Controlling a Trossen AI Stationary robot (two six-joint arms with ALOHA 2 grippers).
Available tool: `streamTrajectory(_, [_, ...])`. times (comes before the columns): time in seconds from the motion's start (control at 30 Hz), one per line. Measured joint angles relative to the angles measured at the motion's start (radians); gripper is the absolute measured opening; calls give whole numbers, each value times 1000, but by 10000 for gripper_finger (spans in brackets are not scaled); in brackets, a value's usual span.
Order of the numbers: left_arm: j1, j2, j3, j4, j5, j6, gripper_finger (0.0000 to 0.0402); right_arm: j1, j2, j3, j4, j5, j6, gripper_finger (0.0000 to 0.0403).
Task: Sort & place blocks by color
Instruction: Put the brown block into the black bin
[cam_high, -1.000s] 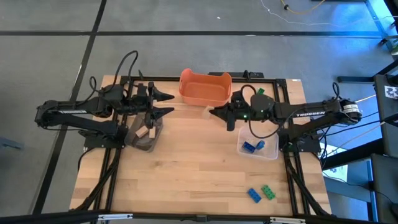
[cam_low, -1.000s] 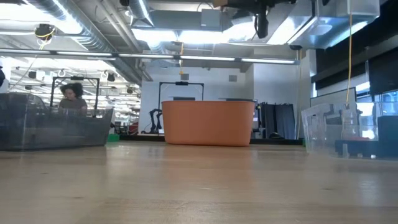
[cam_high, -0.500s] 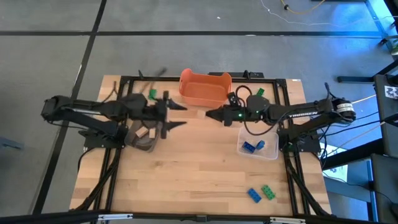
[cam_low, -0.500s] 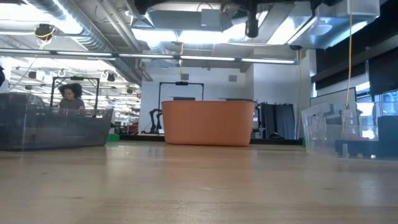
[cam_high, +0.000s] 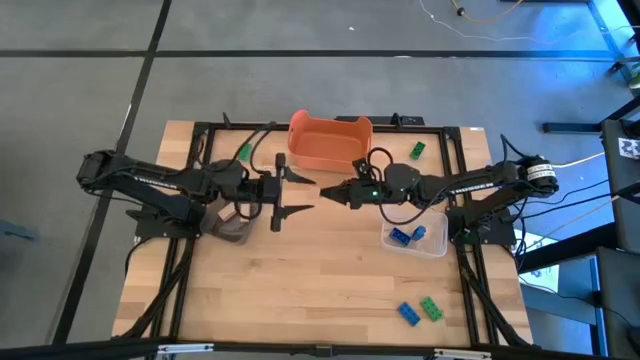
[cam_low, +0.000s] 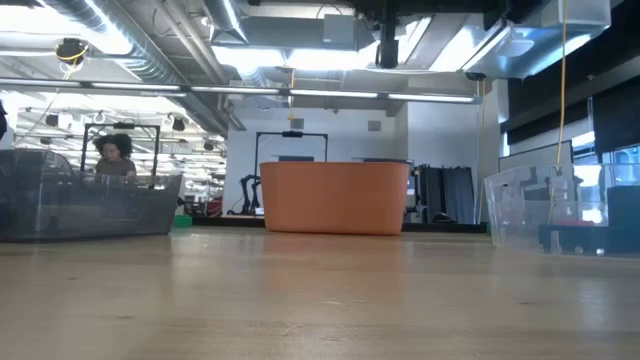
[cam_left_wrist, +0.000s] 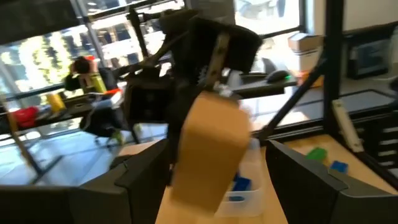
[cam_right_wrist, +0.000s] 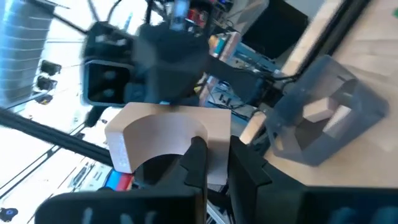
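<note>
Wooden table (cam_high: 300, 270) below, orange tub (cam_high: 330, 140) at the far edge, dark container (cam_high: 232, 220) on the left side, clear container (cam_high: 415, 237) on the right with blue bricks inside. Above mid-table, near the tub: left gripper (cam_high: 300, 192) spread wide, empty; right gripper (cam_high: 328, 190) pinched on a tan wooden block (cam_right_wrist: 165, 140), arched underneath. Facing tip to tip, block lying between, just beyond the left fingers; probably a handover, long axis hard to judge here. Loose blue brick (cam_high: 409, 313) and green brick (cam_high: 431, 308) at the near right edge; another green brick (cam_high: 417, 150) far right.
</note>
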Motion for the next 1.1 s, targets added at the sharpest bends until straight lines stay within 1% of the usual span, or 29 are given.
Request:
streamTrajectory(0.27, [0,19,-1,32,16,-4,254,3,43,0,18,-15,35,32])
streamTrajectory(0.4, [0,18,-1,27,16,-4,241,3,42,0,51,-22,31,32])
streamTrajectory(0.53, [0,18,-1,28,16,-5,208,3,42,0,67,-28,30,32])
streamTrajectory(0.73, [1,18,-1,28,19,-8,134,4,42,0,56,-40,40,32])
streamTrajectory(0.77, [1,18,-1,28,21,-8,125,4,42,0,56,-42,45,32])
streamTrajectory(0.8, [1,18,-1,28,24,-10,125,4,42,0,56,-43,48,33])
streamTrajectory(0.87, [1,18,-1,28,29,-25,125,4,42,0,56,-43,46,44])
streamTrajectory(0.93, [2,8,-1,10,27,-57,125,-2,42,0,56,-47,47,63])
streamTrajectory(1.03, [15,-49,-1,-94,22,-105,124,-22,23,0,33,-99,34,103])
streamTrajectory(1.1, [33,-110,-1,-207,19,-141,124,-38,-17,1,-24,-113,5,130])
